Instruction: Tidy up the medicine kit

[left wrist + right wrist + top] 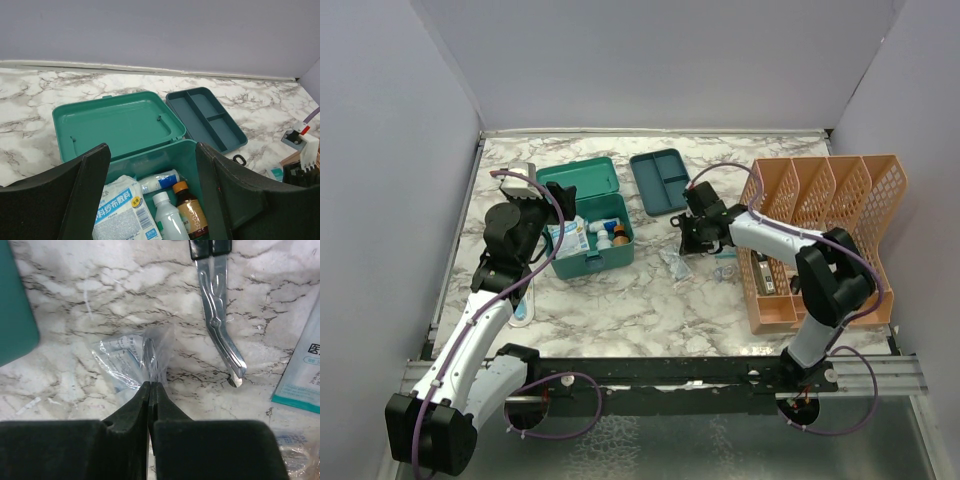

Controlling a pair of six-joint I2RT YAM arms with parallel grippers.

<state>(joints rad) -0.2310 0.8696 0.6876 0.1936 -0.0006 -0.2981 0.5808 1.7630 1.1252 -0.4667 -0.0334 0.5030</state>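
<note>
Overhead, the medicine kit [592, 262] is seen standing open on the left half of a marble-patterned table [620, 310], with its hinged lid [582, 180] laid back toward the rear wall [650, 60]. The matching insert tray [660, 180] is seen lying on the tabletop just beside the lid, on its right, compartments up and short of the table's far edge. Inside the box, a gauze packet [122, 212], a white bottle [167, 217] and a brown bottle with an orange cap [190, 212] are packed close together. The left gripper [152, 147] is held above the kit, toward its left side, with its fingers spread wide apart. The right gripper [150, 385] is set low at the table to the right of the kit, with its fingers pressed together on a pinch of a clear plastic packet [122, 360] that lies on the marble. Metal scissors [220, 325] are seen just beyond, apart from the packet, and a teal-edged sachet [300, 370] is seen further right. An orange mesh rack [865, 190] is stood along the table's right edge, close to the side wall. A bare stretch of marble can be seen between the kit, the packet and the near rail [670, 372]. The table is closed in on three sides by plain grey panels
</note>
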